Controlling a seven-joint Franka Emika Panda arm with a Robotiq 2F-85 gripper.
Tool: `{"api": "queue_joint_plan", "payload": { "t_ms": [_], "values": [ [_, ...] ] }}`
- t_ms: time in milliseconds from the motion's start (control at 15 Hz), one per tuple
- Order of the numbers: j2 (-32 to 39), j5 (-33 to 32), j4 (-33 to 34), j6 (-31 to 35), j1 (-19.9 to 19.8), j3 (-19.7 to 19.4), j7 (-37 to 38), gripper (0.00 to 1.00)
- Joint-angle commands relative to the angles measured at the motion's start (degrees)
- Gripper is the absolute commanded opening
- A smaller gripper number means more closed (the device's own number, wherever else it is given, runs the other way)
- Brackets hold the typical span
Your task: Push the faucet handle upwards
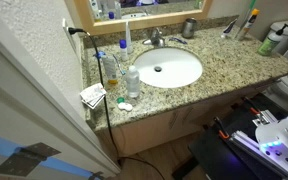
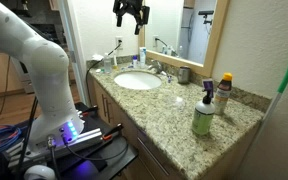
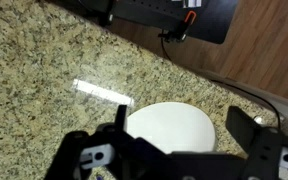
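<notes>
The faucet handle is a short silvery lever on a low metal faucet behind the white oval basin. It also shows in an exterior view, behind the basin. My gripper hangs high above the basin, open and empty, far from the handle. In the wrist view its two dark fingers stand apart over the white basin. The faucet is out of the wrist view. The gripper does not show in the overhead exterior view.
A grey metal cup stands right of the faucet and also shows in an exterior view. Bottles and small items sit left of the basin. A green bottle and a spray bottle stand near the counter end. A mirror backs the granite counter.
</notes>
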Motion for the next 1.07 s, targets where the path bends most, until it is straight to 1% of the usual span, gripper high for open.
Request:
{"api": "queue_joint_plan", "payload": {
  "t_ms": [0, 133, 200, 333, 400, 467, 533, 600, 667, 733, 800, 933, 1000],
  "values": [
    [0.42, 0.59, 0.14, -0.12, -1.3, 0.89, -0.7, 1.0],
    [1.33, -0.63, -4.09, 4.58, -0.8, 3.39, 0.93, 1.0],
    [1.43, 1.21, -6.68, 7.61, 0.04, 4.78, 2.47, 1.0],
    [1.41, 4.79, -10.98, 15.73, 1.71, 8.7, 5.34, 1.0],
    [1.89, 7.48, -12.57, 21.1, 2.85, 10.78, 7.34, 1.0],
    [3.04, 10.42, -13.15, 25.77, 4.0, 13.11, 10.31, 1.0],
    [5.2, 14.85, -13.08, 29.99, 5.79, 14.97, 13.44, 1.0],
    [7.16, 19.12, -11.46, 30.67, 7.22, 15.89, 16.1, 1.0],
    [4.1, 14.58, -12.46, 27.36, 4.99, 14.87, 12.6, 1.0],
    [5.25, 17.01, -12.35, 29.13, 6.19, 16.31, 14.72, 1.0],
    [6.13, 17.98, -12.13, 29.84, 6.79, 17.01, 15.88, 1.0],
    [6.7, 18.4, -11.88, 30.08, 6.85, 16.94, 16.14, 1.0],
    [8.12, 17.13, -12.79, 30.77, 7.4, 18.5, 16.25, 1.0]
  ]
}}
